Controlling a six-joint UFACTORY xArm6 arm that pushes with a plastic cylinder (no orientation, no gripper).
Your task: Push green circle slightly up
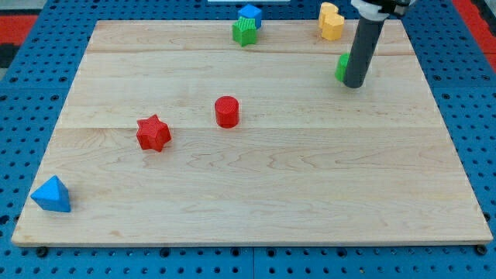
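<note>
The green circle sits at the view's upper right of the wooden board, mostly hidden behind my dark rod. Only its left edge shows. My tip rests on the board just at the circle's lower right side, touching or nearly touching it. A yellow block lies above the circle near the board's top edge.
A green star-like block and a blue block sit together at the top centre. A red cylinder and a red star lie left of centre. A blue triangle sits at the lower left corner.
</note>
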